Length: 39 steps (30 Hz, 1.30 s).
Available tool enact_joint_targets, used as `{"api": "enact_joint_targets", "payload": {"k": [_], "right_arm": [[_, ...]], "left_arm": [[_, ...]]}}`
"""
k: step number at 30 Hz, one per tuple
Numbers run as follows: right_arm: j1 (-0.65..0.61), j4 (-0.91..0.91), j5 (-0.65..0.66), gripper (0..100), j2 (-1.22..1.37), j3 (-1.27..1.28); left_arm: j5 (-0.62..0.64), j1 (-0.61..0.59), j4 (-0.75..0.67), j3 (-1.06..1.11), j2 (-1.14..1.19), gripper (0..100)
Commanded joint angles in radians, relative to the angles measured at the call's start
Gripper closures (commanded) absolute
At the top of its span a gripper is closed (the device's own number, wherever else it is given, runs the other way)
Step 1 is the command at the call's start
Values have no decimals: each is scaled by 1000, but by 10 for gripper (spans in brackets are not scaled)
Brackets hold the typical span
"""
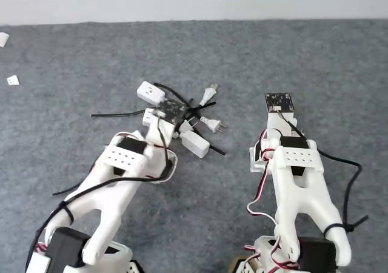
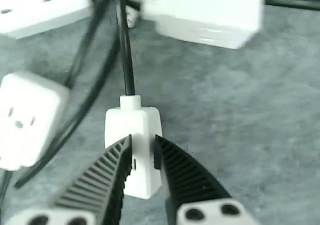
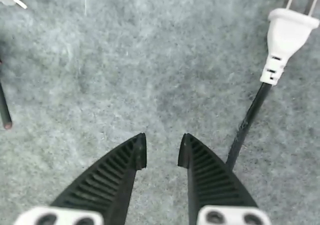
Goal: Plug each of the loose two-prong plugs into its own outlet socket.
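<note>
**Surface.** Grey carpeted table [image 1: 315, 54].

**Left gripper** [image 2: 142, 145]. Set down in the cluster of white blocks and black cords at the middle of the table. Jaws drawn narrow over a white outlet socket [image 2: 132, 120], whose body shows in the slit between them. They appear clenched on it, though the fingertips overlap its upper face, so the hold is not certain. A black cord [image 2: 125, 50] leaves the socket's end and runs straight away from the fingertips.

**Other sockets.**
- A slotted socket [image 2: 25, 115] lies just beside the held one.
- A long block [image 2: 205, 15] lies farther off, past the cord.
- In the high view, a far socket [image 1: 150, 92] lies at the cluster's back edge.
- A near socket [image 1: 195, 142] lies at its front edge.

**Loose plugs.** Two lie between the arms, both unplugged:
- far plug [image 1: 209, 94]
- near plug [image 1: 212, 125], prongs toward the right arm

**Right gripper** [image 3: 162, 152]. Over bare carpet, well apart from the cluster. Jaws released, with nothing between them.

**White two-prong plug** [image 3: 287, 32]. Flat on the carpet beyond the right gripper's fingertips and outside the gap, prongs pointing away. Its black cord passes just beside one finger [image 3: 210, 175].
</note>
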Motion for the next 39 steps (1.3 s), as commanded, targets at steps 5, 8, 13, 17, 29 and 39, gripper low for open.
{"api": "enact_joint_targets", "payload": {"k": [5,8,13,17,29,39], "right_arm": [[-4,-36,18,884,2,-5],[-4,-36,18,884,2,-5],[-4,-38,18,884,2,-3],[-4,-38,18,884,2,-3],[-8,-39,18,884,2,-3],[-10,-39,18,884,2,-3]], "left_arm": [[-14,-77,14,16,32,987],[-14,-86,11,16,29,987],[-12,-169,-2,-25,26,986],[8,-242,-2,-54,32,986],[31,-410,-2,-84,25,985],[98,-400,6,-85,-222,906]]}}
